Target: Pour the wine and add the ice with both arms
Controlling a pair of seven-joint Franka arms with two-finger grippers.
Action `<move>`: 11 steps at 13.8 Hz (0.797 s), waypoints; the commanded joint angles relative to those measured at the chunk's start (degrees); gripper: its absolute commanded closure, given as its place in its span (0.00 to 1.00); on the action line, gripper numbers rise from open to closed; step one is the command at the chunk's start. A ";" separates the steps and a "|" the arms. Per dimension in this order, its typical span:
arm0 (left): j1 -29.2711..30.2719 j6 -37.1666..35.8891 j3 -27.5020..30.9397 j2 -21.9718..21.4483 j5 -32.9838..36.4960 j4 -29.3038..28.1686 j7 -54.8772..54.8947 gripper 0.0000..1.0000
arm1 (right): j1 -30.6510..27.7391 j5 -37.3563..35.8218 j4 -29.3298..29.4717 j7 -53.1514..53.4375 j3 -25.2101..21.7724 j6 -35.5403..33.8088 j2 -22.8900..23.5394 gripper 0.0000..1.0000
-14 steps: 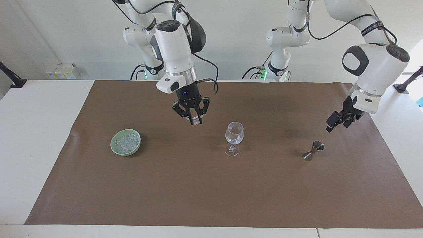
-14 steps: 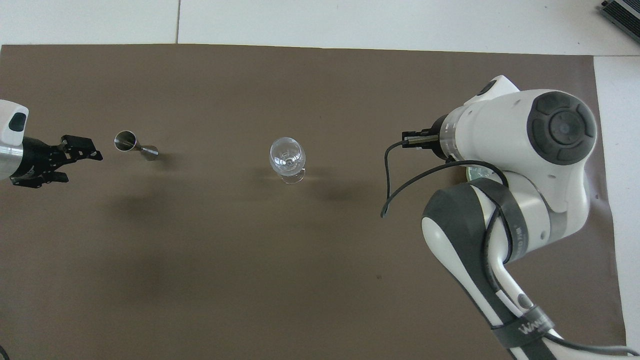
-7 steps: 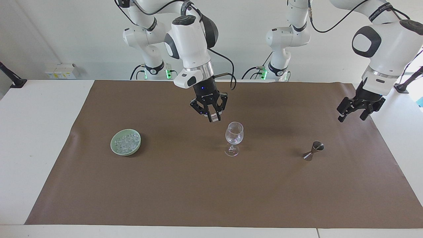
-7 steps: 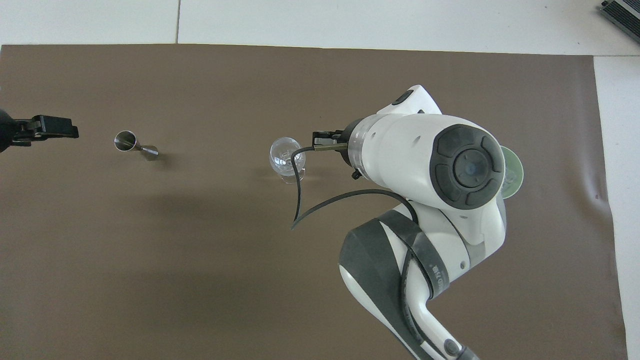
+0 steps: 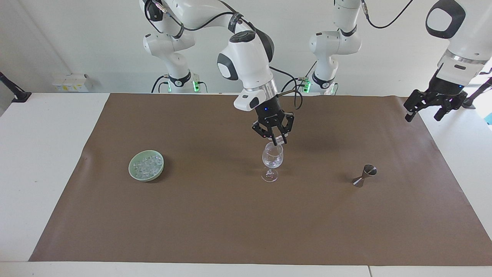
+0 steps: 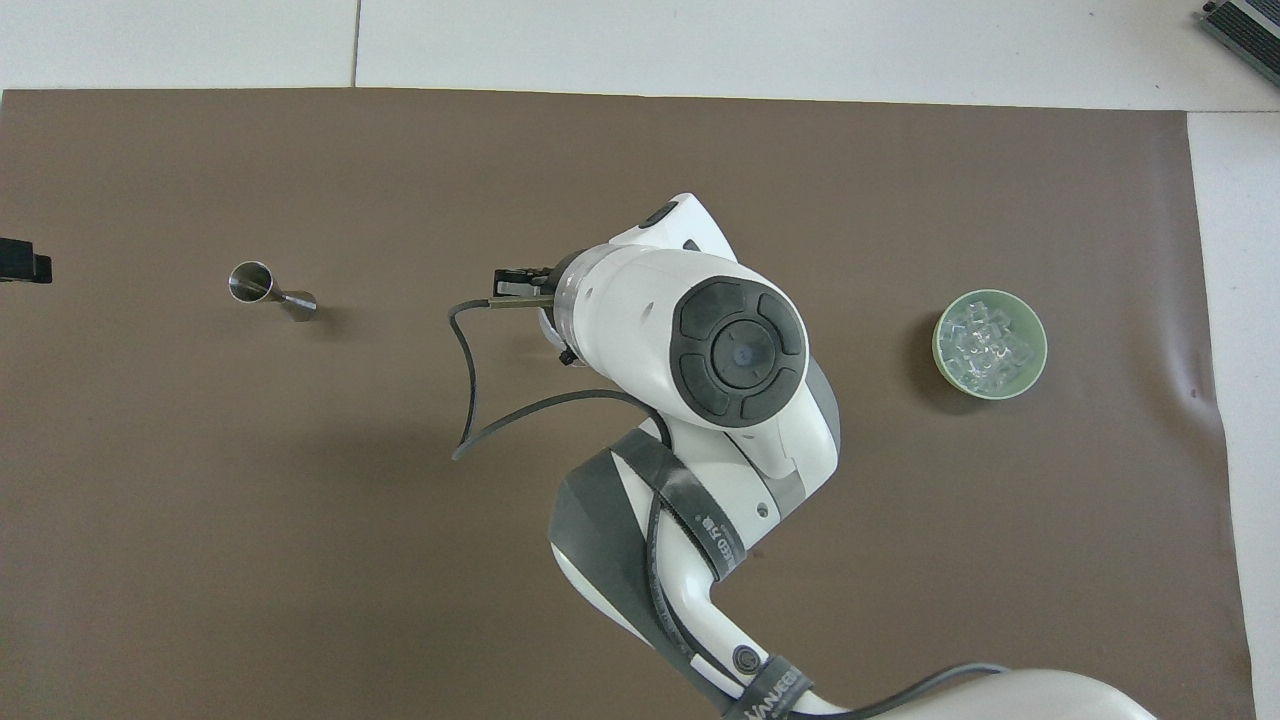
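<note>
The clear stemmed wine glass (image 5: pixel 272 158) stands upright mid-mat. My right gripper (image 5: pixel 277 142) hangs just above its rim, shut on one small clear ice cube (image 5: pixel 278 141). In the overhead view the right arm (image 6: pixel 700 340) covers the glass. More ice (image 5: pixel 146 164) fills a green bowl (image 5: pixel 133 173) toward the right arm's end; the bowl also shows in the overhead view (image 6: pixel 1036 366). My left gripper (image 5: pixel 423 111) is open and empty, raised over the mat's edge at the left arm's end; only its tip (image 6: pixel 22 266) shows from overhead.
A small steel jigger (image 5: pixel 364 175) stands on the brown mat (image 5: pixel 230 223) toward the left arm's end, about level with the glass; it also shows in the overhead view (image 6: pixel 268 288). White table surrounds the mat.
My right gripper carried the ice cube from near the bowl sideways to just above the glass. My left gripper rose and drew back away from the jigger.
</note>
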 commanded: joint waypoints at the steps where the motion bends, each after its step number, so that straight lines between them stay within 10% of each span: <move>1: 3.08 -2.20 -0.40 0.92 1.03 2.17 4.14 0.00 | -0.39 -1.86 2.05 1.66 -0.10 -0.09 1.06 1.00; 11: 2.48 -3.43 -0.68 1.37 0.77 2.44 2.05 0.00 | -0.83 -1.86 -1.82 1.75 -0.19 2.54 1.15 1.00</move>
